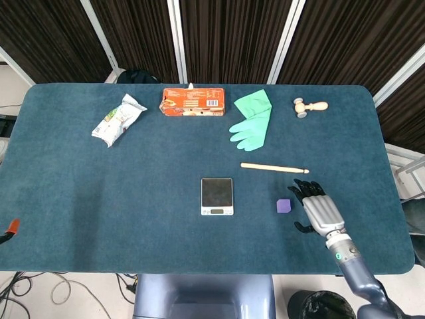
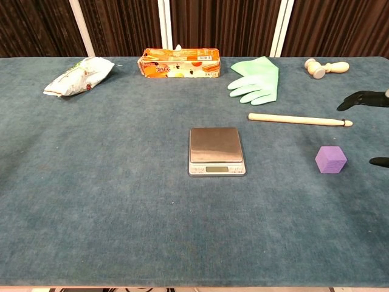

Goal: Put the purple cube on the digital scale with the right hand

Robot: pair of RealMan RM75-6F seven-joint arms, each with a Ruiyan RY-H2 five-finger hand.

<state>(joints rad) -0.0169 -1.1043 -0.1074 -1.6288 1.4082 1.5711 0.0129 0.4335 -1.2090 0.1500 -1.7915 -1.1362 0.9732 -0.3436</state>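
Note:
The purple cube [image 1: 283, 205] [image 2: 330, 159] sits on the blue cloth to the right of the digital scale [image 1: 217, 196] [image 2: 216, 151], whose steel plate is bare. My right hand [image 1: 315, 208] hovers just right of the cube, fingers spread, holding nothing and not touching it. In the chest view only its dark fingertips [image 2: 362, 99] enter at the right edge. My left hand is out of the chest view.
A wooden stick [image 1: 274, 168] lies just beyond the cube. Farther back are a green rubber glove [image 1: 253, 119], an orange packet [image 1: 192, 102], a white snack bag [image 1: 117, 119] and a small wooden mallet [image 1: 309, 106]. The red tip [image 1: 12, 226] of my left hand shows at the left edge.

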